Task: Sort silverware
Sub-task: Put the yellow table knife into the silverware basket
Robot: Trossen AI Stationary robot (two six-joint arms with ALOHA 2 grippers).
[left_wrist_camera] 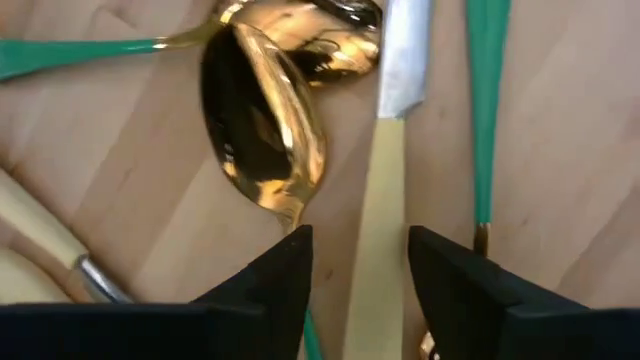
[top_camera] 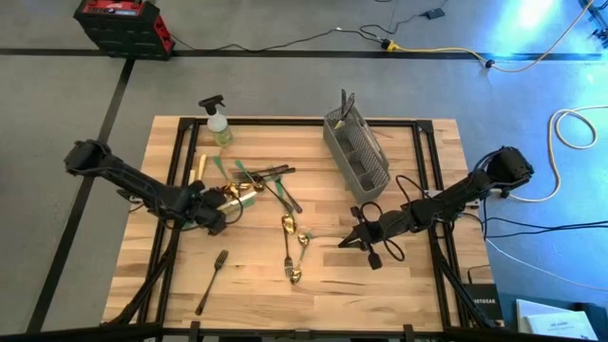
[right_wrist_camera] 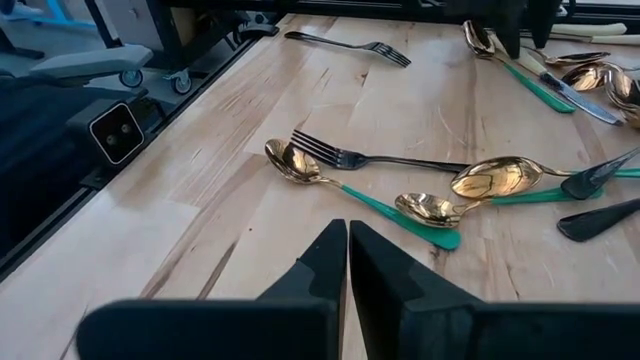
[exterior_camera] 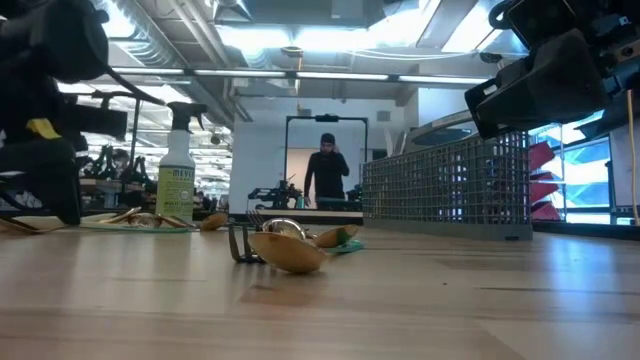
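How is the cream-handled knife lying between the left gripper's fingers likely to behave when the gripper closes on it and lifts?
The cream-handled knife looks rigid, so it should not flex. Its smooth, narrow handle lies flat on the table, so the left gripper may slip. The gold spoon lies beside it and could get nudged.

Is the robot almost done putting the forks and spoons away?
Not nearly. The caddy already has a utensil or two standing in it. The left gripper is down in the pile, its open fingers on either side of a cream-handled knife beside a gold spoon. The right gripper is shut and holds nothing. Most silverware lies loose on the table.
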